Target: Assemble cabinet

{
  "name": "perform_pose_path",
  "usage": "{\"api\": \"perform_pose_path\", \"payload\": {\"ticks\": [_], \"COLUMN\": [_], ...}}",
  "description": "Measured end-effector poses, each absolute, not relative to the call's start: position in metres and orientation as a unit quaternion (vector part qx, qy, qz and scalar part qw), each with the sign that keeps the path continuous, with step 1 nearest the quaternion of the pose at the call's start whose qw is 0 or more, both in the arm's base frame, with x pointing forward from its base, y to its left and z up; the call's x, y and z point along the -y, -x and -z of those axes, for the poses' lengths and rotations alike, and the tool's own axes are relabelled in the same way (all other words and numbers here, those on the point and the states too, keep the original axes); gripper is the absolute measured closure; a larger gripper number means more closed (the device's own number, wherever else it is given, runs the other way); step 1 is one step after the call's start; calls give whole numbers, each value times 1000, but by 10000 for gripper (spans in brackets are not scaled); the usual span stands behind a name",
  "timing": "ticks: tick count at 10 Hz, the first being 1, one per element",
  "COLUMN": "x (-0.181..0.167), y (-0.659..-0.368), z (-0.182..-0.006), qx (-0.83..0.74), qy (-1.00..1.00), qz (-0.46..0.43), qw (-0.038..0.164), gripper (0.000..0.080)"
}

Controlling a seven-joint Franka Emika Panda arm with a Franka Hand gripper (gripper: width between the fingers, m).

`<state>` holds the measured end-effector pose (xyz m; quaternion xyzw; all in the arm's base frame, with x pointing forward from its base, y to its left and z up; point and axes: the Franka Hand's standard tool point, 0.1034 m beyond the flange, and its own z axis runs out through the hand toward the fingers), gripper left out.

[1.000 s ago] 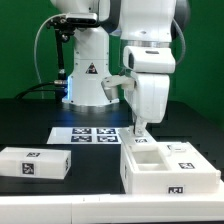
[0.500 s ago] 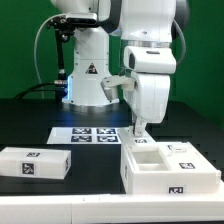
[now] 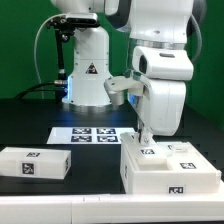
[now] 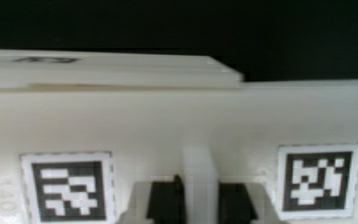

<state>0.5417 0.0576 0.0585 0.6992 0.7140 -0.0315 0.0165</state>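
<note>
The cabinet body (image 3: pixel 170 172), a white box with marker tags, stands at the exterior view's right near the table's front. My gripper (image 3: pixel 146 140) comes down on its far edge, fingers close together, shut on a thin white slab (image 3: pixel 150 152) that lies over the body's top. In the wrist view the gripper (image 4: pixel 199 195) has a narrow white rib between its fingers, with tagged white faces (image 4: pixel 69 185) on either side. A separate white block (image 3: pixel 35 163) with a tag lies at the exterior view's left front, away from the gripper.
The marker board (image 3: pixel 92 135) lies flat on the black table between the block and the cabinet body. The robot's base (image 3: pixel 88 75) stands behind it. The table's pale front edge (image 3: pixel 60 205) runs just in front of the parts.
The arm has moved toward the exterior view's right. The square hollow that was open in the body's top is now partly covered by the white slab.
</note>
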Motion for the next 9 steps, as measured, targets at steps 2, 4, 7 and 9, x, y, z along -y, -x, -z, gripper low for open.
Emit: {"api": "perform_pose_path", "payload": {"ticks": [2,4,7,9], "x": [-57,-57,-57,-57], "y": [-541,-541,-563,-589], "z": [-58,-58,-59,-58], "qx": [-714,-714,-712,-711], "qy": [-699,-699,-701,-702], "qz": [33,33,39,36], "qw": [16,16,15,20], "gripper": [735,735,735,735]}}
